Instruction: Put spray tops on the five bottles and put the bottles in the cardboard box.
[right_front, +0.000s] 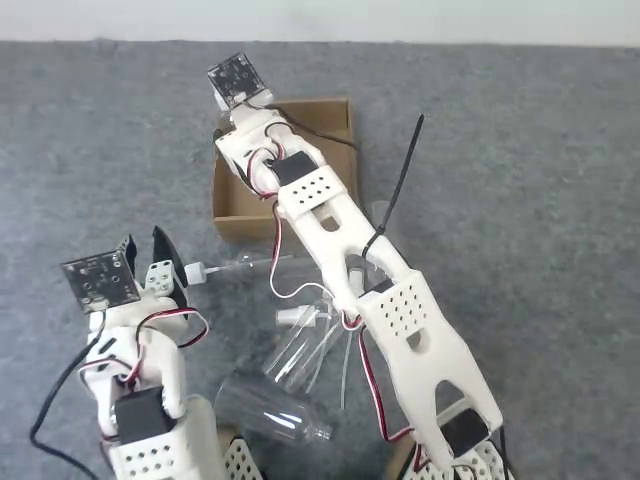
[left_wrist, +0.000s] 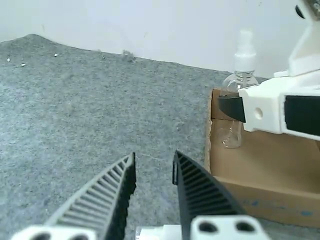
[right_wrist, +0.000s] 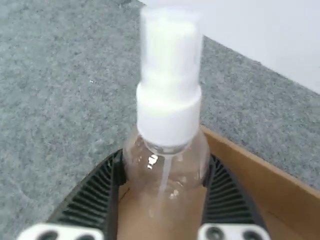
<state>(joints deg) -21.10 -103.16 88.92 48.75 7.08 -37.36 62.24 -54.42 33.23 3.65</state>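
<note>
Lying nearest the arm bases, a bare bottle (right_front: 265, 408) rests on its side on the bench (right_front: 520, 200), with more clear bottles and loose tops in a cluster just beyond it, so the task looks early. Beside that cluster the left end effector (left_wrist: 154, 155) hovers well above the bench, its jaws slightly spread with nothing between the tips. A loose spray top (right_front: 196, 271) lies just beside it, its tube pointing towards the cluster. Farther out, the right arm stretches to the box (right_front: 240, 225), and the right end effector (right_wrist: 162, 165) pinches a capped bottle (left_wrist: 234, 132) by the shoulder, upright, with its white top (right_wrist: 169, 100) above the jaws. That bottle is inside the box, close to the wall on the left arm's side; whether its base touches the box floor I cannot tell. The step in hand, as I judge it, is setting this bottle down. Doing it well means lowering straight until the base is seated, then spreading the jaws only enough to clear the shoulder, since a light empty bottle tips easily. Lifting out vertically would keep the fingers off the top and the cardboard wall. Placing it tight against the wall should leave room for four more, and the left arm is best kept back by the cluster.
</note>
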